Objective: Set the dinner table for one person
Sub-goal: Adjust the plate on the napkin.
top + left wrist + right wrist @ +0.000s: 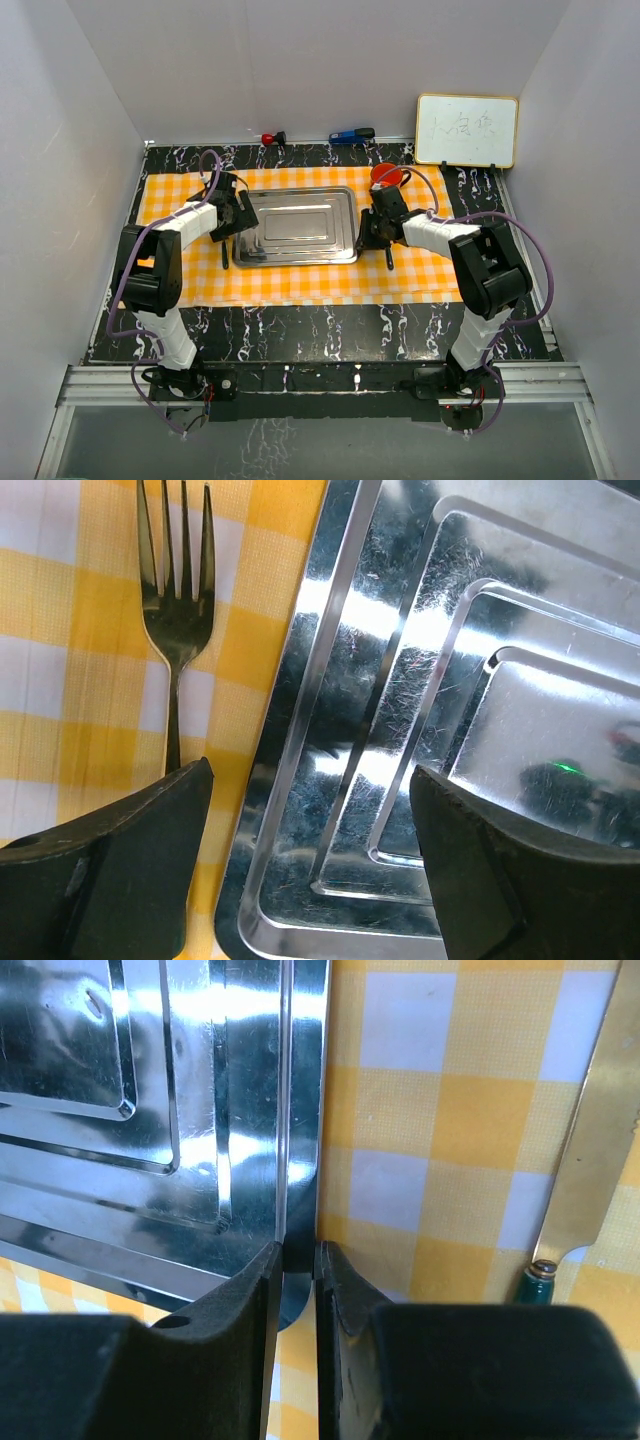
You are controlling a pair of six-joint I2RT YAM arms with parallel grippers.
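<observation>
Two grippers sat at opposite short ends of the steel tray [300, 225], whose long axis ran from one arm across to the other. The right gripper [295, 1255] was clenched on the tray's right rim, the thin edge pinched between its fingers. The left gripper [310, 780] stood released and wide, straddling the tray's left rim, one finger above the tray and the other above the fork [175, 610] just left of it. A knife [590, 1140] lay just right of the tray.

The dinner table [330, 340] lay beneath the tray and the checked cloth [300, 285]. Any shift of the tray probably hinged on the left jaws closing straight onto that rim. Only the overhead view showed both ends together, and only the wrist views showed each rim between the fingers.
</observation>
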